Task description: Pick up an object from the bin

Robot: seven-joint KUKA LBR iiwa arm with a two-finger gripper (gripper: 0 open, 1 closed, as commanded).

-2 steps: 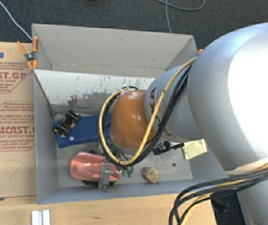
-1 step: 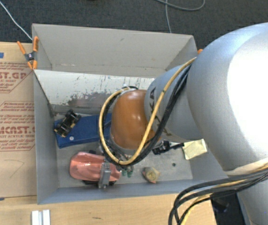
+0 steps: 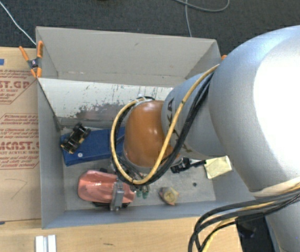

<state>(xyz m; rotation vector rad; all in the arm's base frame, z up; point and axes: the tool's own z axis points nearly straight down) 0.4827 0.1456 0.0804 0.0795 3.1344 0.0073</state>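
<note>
- The fingers (image 3: 119, 196) are low in the lower-left part of the grey bin (image 3: 50, 193), at the right end of a shiny pink packet (image 3: 94, 187). I cannot tell whether they are released, clenched or grasping it.
- The pink packet lies crosswise close to the bin's front wall, with a narrow strip of bare floor between its left end and the left wall.
- Just above it lies a flat blue pad (image 3: 94, 146), its left corner near the left wall. A small black toy-like thing (image 3: 76, 137) rests on the pad's upper left part.
- A tan lump (image 3: 168, 195) sits to the right of the fingers, near the front wall. Bare floor runs on from it towards the lower right.
- A yellow piece (image 3: 218, 167) lies at the right of the floor, against the arm's (image 3: 265, 109) outline.
- The orange wrist cover (image 3: 144, 133) and looped cables (image 3: 117, 140) stand over the middle of the floor.
- Count: one pink packet, one blue pad, one black thing, one tan lump, one yellow piece.
</note>
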